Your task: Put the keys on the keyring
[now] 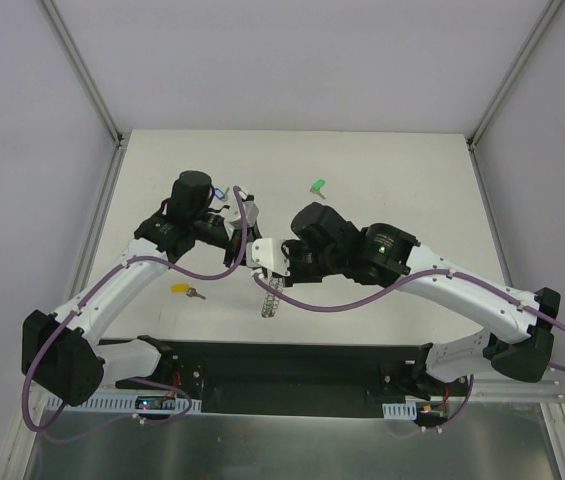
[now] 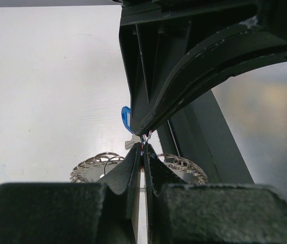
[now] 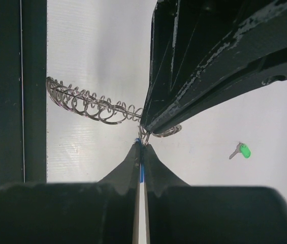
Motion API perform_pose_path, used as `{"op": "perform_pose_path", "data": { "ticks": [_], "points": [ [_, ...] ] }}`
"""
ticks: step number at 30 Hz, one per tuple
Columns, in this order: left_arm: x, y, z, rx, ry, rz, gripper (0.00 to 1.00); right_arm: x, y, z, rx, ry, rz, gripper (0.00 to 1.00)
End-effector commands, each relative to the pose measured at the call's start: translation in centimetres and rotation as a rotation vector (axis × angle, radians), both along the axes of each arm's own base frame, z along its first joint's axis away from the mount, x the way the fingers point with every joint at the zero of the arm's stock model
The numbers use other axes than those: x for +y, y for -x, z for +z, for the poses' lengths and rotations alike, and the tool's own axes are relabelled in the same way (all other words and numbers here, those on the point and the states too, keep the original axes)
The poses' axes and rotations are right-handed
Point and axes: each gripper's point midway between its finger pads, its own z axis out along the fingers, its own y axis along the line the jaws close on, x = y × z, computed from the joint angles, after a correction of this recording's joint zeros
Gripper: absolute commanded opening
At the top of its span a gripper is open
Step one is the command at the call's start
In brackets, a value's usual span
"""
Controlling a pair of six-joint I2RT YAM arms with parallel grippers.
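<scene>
The keyring (image 1: 270, 298), a silver ring edged with small wire loops, hangs above the table between both grippers. In the left wrist view it spreads out behind the fingers (image 2: 95, 163). My left gripper (image 2: 143, 146) is shut on one of its thin wire loops. The right wrist view shows its coiled edge (image 3: 90, 104) running into the left fingers (image 3: 156, 122). My right gripper (image 3: 140, 143) is shut on the solid-blue key (image 2: 126, 118), a blue strip between its pads (image 3: 141, 173). The two tips meet nose to nose (image 1: 262, 270).
A yellow key (image 1: 182, 290) lies on the table left of the keyring. A green key (image 1: 318, 186) lies further back (image 3: 244, 150). A pale blue key (image 1: 224, 192) sits by the left arm's wrist. White walls bound the table.
</scene>
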Motion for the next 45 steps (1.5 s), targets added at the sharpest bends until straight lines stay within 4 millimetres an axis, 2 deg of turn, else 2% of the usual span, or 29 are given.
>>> {"op": "perform_pose_path", "data": {
  "ticks": [1, 6, 12, 24, 30, 31, 33, 37, 38, 45],
  "points": [
    [0.1, -0.2, 1.6, -0.075, 0.011, 0.03, 0.0, 0.2, -0.8, 2.3, -0.066, -0.054, -0.026, 0.01],
    [0.4, -0.3, 2.4, -0.064, 0.006, 0.066, 0.0, -0.7, -0.6, 1.4, -0.05, -0.05, -0.06, 0.01],
    [0.9, -0.2, 2.4, -0.077, -0.002, 0.106, 0.0, -1.8, -0.9, 0.3, -0.05, -0.038, -0.126, 0.01],
    [1.3, 0.1, 3.2, -0.058, 0.006, 0.114, 0.0, -2.4, -1.2, -1.5, -0.043, -0.046, -0.184, 0.01],
    [1.1, -0.5, 4.6, -0.067, 0.008, 0.151, 0.0, -0.6, -0.4, -1.7, 0.026, -0.122, -0.173, 0.01],
    [1.1, -0.7, 4.8, -0.078, 0.013, 0.161, 0.0, 0.4, -0.3, -1.1, 0.036, -0.175, -0.152, 0.01],
    [1.2, -0.8, 5.0, -0.083, 0.018, 0.186, 0.0, 1.0, -0.4, -1.1, 0.037, -0.213, -0.161, 0.01],
    [1.2, -1.0, 5.8, -0.099, 0.056, 0.229, 0.0, 2.9, -1.2, 0.4, 0.029, -0.334, -0.18, 0.01],
    [1.1, -1.2, 6.3, -0.121, 0.078, 0.237, 0.0, 3.1, -1.3, 0.6, 0.026, -0.346, -0.182, 0.01],
    [0.9, -1.4, 6.3, -0.102, 0.157, 0.304, 0.0, 4.3, -1.8, 2.0, 0.014, -0.428, -0.195, 0.01]
  ]
}}
